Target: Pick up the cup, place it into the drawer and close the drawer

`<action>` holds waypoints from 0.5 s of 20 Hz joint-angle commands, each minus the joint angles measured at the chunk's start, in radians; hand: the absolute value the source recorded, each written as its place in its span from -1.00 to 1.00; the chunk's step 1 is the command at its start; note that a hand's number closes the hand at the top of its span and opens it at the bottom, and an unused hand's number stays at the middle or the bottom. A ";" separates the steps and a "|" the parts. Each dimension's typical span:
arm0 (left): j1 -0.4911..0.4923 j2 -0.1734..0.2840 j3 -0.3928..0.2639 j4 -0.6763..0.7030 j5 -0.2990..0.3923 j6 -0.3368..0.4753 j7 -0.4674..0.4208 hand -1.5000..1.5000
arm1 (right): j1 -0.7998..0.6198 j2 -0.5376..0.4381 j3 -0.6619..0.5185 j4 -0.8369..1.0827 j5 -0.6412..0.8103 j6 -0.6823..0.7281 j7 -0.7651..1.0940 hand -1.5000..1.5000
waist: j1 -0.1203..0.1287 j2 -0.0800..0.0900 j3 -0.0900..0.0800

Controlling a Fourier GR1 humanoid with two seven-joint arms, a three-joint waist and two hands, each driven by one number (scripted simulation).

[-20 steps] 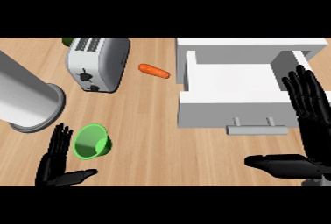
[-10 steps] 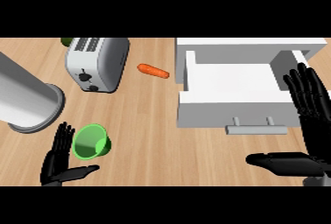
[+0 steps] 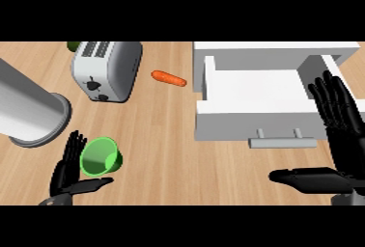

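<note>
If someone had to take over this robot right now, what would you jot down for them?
Left hand: open, right beside the green cup, not yet gripping it.
Right hand: open, at the drawer's right side.
Cup lies tipped on the counter.
Drawer is pulled open, nothing visible inside.
Done: nothing yet.
Left: grasp the cup, put it into the drawer, push the drawer shut.

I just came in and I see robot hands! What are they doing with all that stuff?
The robot is about to pick up the green cup. Its left hand is open right beside the cup, fingers straight, not gripping it yet. The white drawer stands pulled open with nothing visible in it, waiting for the cup. The right hand is open near the drawer's right side. A toaster, a carrot and a big metal cylinder sit on the wooden counter.
</note>
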 commanded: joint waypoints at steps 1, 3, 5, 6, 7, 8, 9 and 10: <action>-0.018 0.009 0.007 0.046 0.006 -0.071 -0.101 -1.00 | -0.004 0.003 -0.003 -0.023 -0.013 -0.002 0.036 -1.00 | -0.002 0.002 -0.004; -0.011 -0.020 0.000 0.022 0.008 -0.083 -0.113 -1.00 | -0.007 -0.027 -0.043 0.011 -0.028 0.019 -0.006 -1.00 | -0.001 0.002 -0.004; -0.034 -0.035 0.000 0.047 0.008 -0.099 -0.108 -1.00 | 0.032 0.000 0.003 -0.039 -0.016 0.015 0.017 -1.00 | -0.010 0.003 -0.005; -0.024 -0.050 -0.001 0.033 0.012 -0.108 -0.127 -1.00 | -0.067 -0.015 -0.025 0.006 -0.035 0.001 0.070 -1.00 | -0.002 0.004 -0.005; -0.058 -0.046 0.009 0.027 0.025 -0.107 -0.089 -1.00 | -0.016 0.005 0.004 -0.013 -0.021 0.007 0.031 -1.00 | -0.005 0.003 -0.005; -0.041 -0.023 -0.001 0.033 0.016 -0.166 -0.109 -1.00 | 0.014 0.004 0.017 -0.030 -0.003 0.010 0.027 -1.00 | -0.009 0.004 -0.005; -0.042 -0.039 -0.005 0.018 0.023 -0.175 -0.082 -1.00 | -0.004 -0.011 -0.015 -0.016 -0.024 0.015 0.028 -1.00 | -0.002 0.002 -0.004; -0.044 -0.013 -0.002 0.028 0.020 -0.195 -0.108 -1.00 | -0.004 -0.038 -0.056 0.002 -0.064 0.042 0.006 -1.00 | -0.010 0.005 -0.005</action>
